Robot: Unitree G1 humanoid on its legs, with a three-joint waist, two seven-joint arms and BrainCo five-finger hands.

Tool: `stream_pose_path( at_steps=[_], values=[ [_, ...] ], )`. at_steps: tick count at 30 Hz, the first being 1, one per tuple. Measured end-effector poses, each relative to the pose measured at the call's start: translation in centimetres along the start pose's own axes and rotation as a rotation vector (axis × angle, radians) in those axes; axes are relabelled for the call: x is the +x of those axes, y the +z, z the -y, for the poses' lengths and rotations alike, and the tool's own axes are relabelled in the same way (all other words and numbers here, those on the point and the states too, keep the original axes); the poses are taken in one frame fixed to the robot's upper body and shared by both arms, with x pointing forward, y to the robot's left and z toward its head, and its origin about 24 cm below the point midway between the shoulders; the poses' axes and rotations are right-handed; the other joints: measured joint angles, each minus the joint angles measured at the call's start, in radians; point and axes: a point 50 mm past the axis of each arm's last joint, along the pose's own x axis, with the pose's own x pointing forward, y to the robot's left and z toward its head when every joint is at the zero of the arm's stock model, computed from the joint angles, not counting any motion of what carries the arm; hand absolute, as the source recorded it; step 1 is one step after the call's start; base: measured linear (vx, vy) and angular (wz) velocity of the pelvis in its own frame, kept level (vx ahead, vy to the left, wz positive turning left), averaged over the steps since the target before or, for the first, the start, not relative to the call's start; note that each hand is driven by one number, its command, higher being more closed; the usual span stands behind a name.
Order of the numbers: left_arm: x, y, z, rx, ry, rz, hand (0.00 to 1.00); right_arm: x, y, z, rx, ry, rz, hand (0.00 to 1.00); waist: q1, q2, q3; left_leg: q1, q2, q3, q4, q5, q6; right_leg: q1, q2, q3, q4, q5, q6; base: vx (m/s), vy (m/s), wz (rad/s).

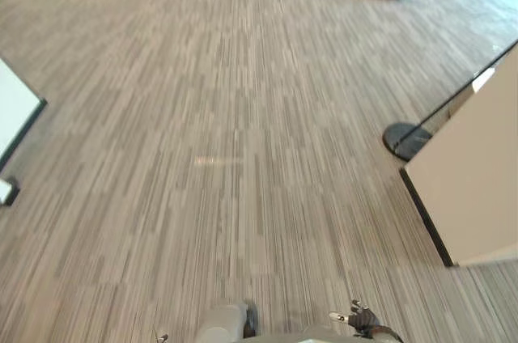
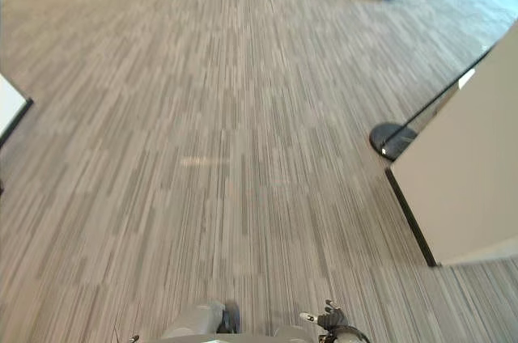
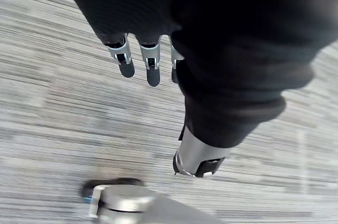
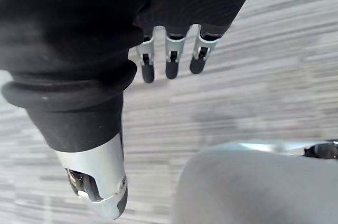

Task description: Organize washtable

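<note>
Though edge-cut, rt hand (image 1: 364, 321) empty.

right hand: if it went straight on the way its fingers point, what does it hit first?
The carpet floor, most likely. The right hand hangs open, holding nothing, pointing down at it, and nothing shows in between. Depth is unclear.

Head cams look down over carpet (image 1: 227, 116), sharing white panel (image 1: 469, 181) at right. Wrist cams — v. close — look past left hand (image 3: 151, 64), right hand (image 4: 172, 57) onto same carpet.
</note>
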Motion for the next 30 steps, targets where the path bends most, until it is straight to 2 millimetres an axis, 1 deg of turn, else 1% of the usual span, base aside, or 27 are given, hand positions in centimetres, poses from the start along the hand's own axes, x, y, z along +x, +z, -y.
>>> stream_pose_path(
  at_steps=[2, 3, 4, 5, 6, 7, 8, 9, 10, 11, 12, 13, 14, 15, 16, 17, 18, 19, 20, 21, 22, 23, 24, 25, 26, 27, 30],
  values=[
    [0.2, 0.9, 0.5, -0.006, -0.009, 0.022, 0.00, -0.1, -0.5, 0.2, 0.029, -0.013, -0.016, 0.00, -0.004, 0.000, 0.001, 0.076, 0.023, -0.015, -0.040, -0.033, -0.018, -0.044, -0.023, -0.046, -0.270, 0.011, 0.002, 0.62, -0.093, 0.38],
    [0.2, 1.1, 0.8, -0.018, -0.014, 0.030, 0.00, -0.2, -0.7, 0.0, 0.046, -0.014, -0.029, 0.00, -0.012, 0.002, -0.003, 0.139, 0.045, -0.017, -0.074, -0.061, -0.032, -0.048, -0.033, -0.087, -0.505, 0.051, 0.004, 0.77, -0.167, 0.39],
    [0.1, 0.8, 0.9, -0.038, -0.011, 0.027, 0.00, -0.2, -0.9, 0.0, 0.048, -0.017, -0.039, 0.00, -0.019, 0.003, -0.004, 0.186, 0.057, -0.018, -0.088, -0.078, -0.034, -0.057, -0.039, -0.095, -0.589, 0.066, -0.006, 1.00, -0.215, 0.52],
    [-0.1, 0.4, 0.7, -0.074, 0.004, 0.018, 0.00, -0.2, -1.2, 0.0, 0.052, -0.017, -0.057, 0.00, -0.028, -0.007, -0.010, 0.196, 0.051, -0.029, 0.007, -0.103, -0.004, -0.068, -0.050, -0.086, -0.554, 0.121, -0.039, 1.05, -0.240, 0.56],
    [-0.1, 0.5, 0.5, -0.104, 0.018, 0.024, 0.00, -0.3, -1.6, 0.0, 0.050, -0.016, -0.079, 0.00, -0.034, -0.003, -0.016, 0.097, 0.079, -0.020, 0.296, -0.089, -0.030, -0.048, -0.046, -0.079, -0.498, 0.202, -0.078, 1.06, -0.286, 0.50],
    [-0.1, 0.2, 1.1, -0.145, 0.019, 0.007, 0.00, -0.2, -1.3, 1.1, 0.033, -0.034, -0.073, 0.00, -0.039, 0.035, -0.025, -0.009, 0.134, -0.032, 0.549, 0.017, -0.050, -0.023, -0.014, -0.102, -0.460, 0.138, -0.091, 0.87, -0.240, 0.22],
    [-0.3, -0.2, 1.3, -0.170, 0.023, -0.007, 0.00, -0.2, -1.2, 1.7, 0.015, -0.046, -0.069, 0.00, -0.030, 0.062, -0.026, -0.077, 0.179, -0.031, 0.686, 0.143, -0.056, -0.001, 0.013, -0.104, -0.461, 0.104, -0.105, 0.69, -0.144, -0.26],
    [-0.5, -0.9, 1.7, -0.201, 0.025, -0.031, 0.00, -0.2, -0.8, 2.4, -0.004, -0.061, -0.057, 0.00, -0.008, 0.099, -0.022, -0.142, 0.250, 0.006, 0.843, 0.238, -0.063, 0.049, 0.052, -0.102, -0.470, 0.071, -0.119, 0.65, -0.062, -0.57],
    [-0.7, -1.3, 1.9, -0.212, 0.024, -0.047, 0.00, -0.1, -0.6, 2.8, -0.015, -0.071, -0.053, 0.00, 0.007, 0.122, -0.009, -0.218, 0.317, 0.056, 0.994, 0.214, -0.037, 0.133, 0.098, -0.084, -0.488, 0.021, -0.137, 0.79, -0.089, -0.65],
    [-0.9, -1.9, 1.4, -0.198, 0.035, -0.059, 0.00, 0.0, -0.5, 2.6, -0.022, -0.074, -0.062, 0.00, 0.014, 0.109, -0.009, -0.277, 0.314, 0.076, 1.028, 0.188, -0.052, 0.226, 0.104, -0.068, -0.530, -0.008, -0.143, 0.78, -0.105, -0.49],
    [-1.0, -2.2, 1.0, -0.190, 0.042, -0.065, 0.00, 0.0, -0.5, 2.4, -0.020, -0.069, -0.064, 0.00, 0.015, 0.095, -0.009, -0.302, 0.303, 0.084, 1.008, 0.173, -0.071, 0.265, 0.105, -0.049, -0.560, -0.016, -0.137, 0.90, -0.099, -0.80],
    [-1.2, -2.8, 0.5, -0.169, 0.050, -0.074, 0.00, 0.3, 0.3, 1.7, -0.052, -0.043, -0.041, 0.00, 0.030, 0.070, -0.013, -0.365, 0.267, 0.124, 0.899, 0.135, -0.118, 0.357, 0.105, 0.009, -0.639, -0.035, -0.139, 0.72, -0.041, -0.85],
    [-1.3, -3.0, 0.6, -0.162, 0.044, -0.078, 0.00, 0.4, 0.5, 1.6, -0.058, -0.037, -0.035, 0.00, 0.034, 0.065, -0.014, -0.391, 0.252, 0.130, 0.827, 0.121, -0.121, 0.391, 0.105, 0.029, -0.670, -0.031, -0.125, 0.84, -0.005, -1.08],
    [-1.5, -3.4, 0.5, -0.153, 0.045, -0.086, 0.00, 0.5, 1.1, 1.3, -0.063, -0.028, -0.020, 0.00, 0.043, 0.058, -0.016, -0.424, 0.222, 0.132, 0.623, 0.108, -0.130, 0.452, 0.101, 0.060, -0.719, -0.036, -0.105, 0.54, 0.045, -0.72],
    [-1.5, -3.4, 0.3, -0.151, 0.048, -0.086, 0.00, 0.6, 1.3, 1.2, -0.063, -0.027, -0.014, 0.00, 0.050, 0.059, -0.016, -0.431, 0.204, 0.121, 0.507, 0.109, -0.132, 0.480, 0.101, 0.078, -0.734, -0.045, -0.093, 0.81, 0.144, -0.95],
    [-1.3, -3.1, 0.4, -0.156, 0.045, -0.077, 0.00, 0.7, 1.5, 1.0, -0.063, -0.022, -0.012, 0.00, 0.065, 0.056, -0.018, -0.438, 0.166, 0.056, 0.265, 0.120, -0.148, 0.540, 0.093, 0.116, -0.756, -0.087, -0.084, 0.66, 0.173, -0.78],
    [-1.4, -3.2, 0.4, -0.162, 0.046, -0.078, 0.00, 0.8, 1.6, 0.9, -0.063, -0.018, -0.009, 0.00, 0.067, 0.053, -0.019, -0.440, 0.154, 0.038, 0.194, 0.132, -0.159, 0.561, 0.089, 0.125, -0.756, -0.108, -0.078, 0.80, 0.279, -0.93],
    [-1.4, -3.4, -0.1, -0.143, 0.052, -0.080, 0.00, 0.7, 1.4, 0.4, -0.059, -0.007, -0.009, 0.00, 0.069, 0.037, -0.032, -0.448, 0.135, 0.018, 0.147, 0.148, -0.167, 0.594, 0.072, 0.147, -0.749, -0.153, -0.069, 0.67, 0.313, -0.84],
    [-1.5, -3.7, -0.7, -0.098, 0.050, -0.085, 0.00, 0.3, 0.2, -0.2, -0.045, 0.004, -0.035, 0.00, 0.077, 0.000, -0.063, -0.454, 0.107, 0.032, 0.199, 0.169, -0.142, 0.584, 0.041, 0.150, -0.662, -0.195, -0.036, 0.69, 0.301, -0.85],
    [-1.5, -3.6, -0.8, -0.089, 0.048, -0.086, 0.00, 0.3, 0.1, -0.1, -0.039, 0.002, -0.033, 0.00, 0.080, -0.006, -0.063, -0.448, 0.102, 0.036, 0.220, 0.182, -0.129, 0.532, 0.031, 0.148, -0.542, -0.202, -0.023, 0.56, 0.232, -0.75],
    [-1.3, -3.3, -1.2, -0.072, 0.050, -0.079, 0.00, 0.3, 0.1, -0.4, -0.034, 0.009, -0.033, 0.00, 0.080, -0.031, -0.067, -0.432, 0.098, 0.047, 0.241, 0.182, -0.109, 0.438, 0.007, 0.143, -0.334, -0.174, 0.019, 0.52, 0.190, -0.51],
    [-1.0, -2.6, -1.9, -0.047, 0.060, -0.061, 0.00, 0.2, -0.2, -1.0, -0.023, 0.019, -0.044, 0.00, 0.074, -0.053, -0.061, -0.398, 0.073, 0.070, 0.234, 0.149, -0.081, 0.346, -0.035, 0.136, -0.135, -0.079, 0.040, 0.71, 0.270, -0.20],
    [-0.4, -1.0, -2.2, -0.026, 0.061, -0.019, 0.00, 0.1, -0.4, -1.4, -0.004, 0.027, -0.050, 0.00, 0.053, -0.085, -0.036, -0.324, 0.048, 0.074, 0.215, 0.117, -0.049, 0.261, -0.075, 0.116, 0.058, 0.003, 0.031, 0.67, 0.253, -0.03],
    [-0.2, -0.5, -2.1, -0.026, 0.059, -0.008, 0.00, 0.1, -0.6, -1.4, -0.002, 0.029, -0.056, 0.00, 0.051, -0.087, -0.029, -0.293, 0.049, 0.078, 0.205, 0.103, -0.047, 0.237, -0.075, 0.111, 0.080, -0.010, 0.027, 0.61, 0.223, -0.05],
    [0.0, 0.3, -1.8, -0.025, 0.051, 0.013, 0.00, 0.0, -0.7, -1.3, 0.004, 0.024, -0.056, 0.00, 0.052, -0.084, -0.023, -0.225, 0.056, 0.082, 0.168, 0.090, -0.049, 0.203, -0.078, 0.069, 0.044, -0.049, 0.011, 0.41, 0.148, -0.16],
    [0.1, 0.6, -1.7, -0.013, 0.043, 0.022, 0.00, 0.0, -0.4, -1.3, 0.004, 0.021, -0.036, 0.00, 0.041, -0.073, -0.025, -0.162, 0.069, 0.089, 0.116, 0.089, -0.048, 0.202, -0.083, -0.007, -0.090, -0.085, 0.007, 0.41, 0.129, -0.08],
    [0.3, 1.5, -0.8, -0.020, 0.023, 0.055, 0.00, -0.1, -0.5, -1.2, 0.001, 0.020, -0.037, 0.00, 0.025, -0.054, -0.026, -0.092, 0.080, 0.095, 0.048, 0.085, -0.056, 0.196, -0.069, -0.066, -0.404, -0.069, 0.004, 0.37, 0.078, 0.10]
  ],
)
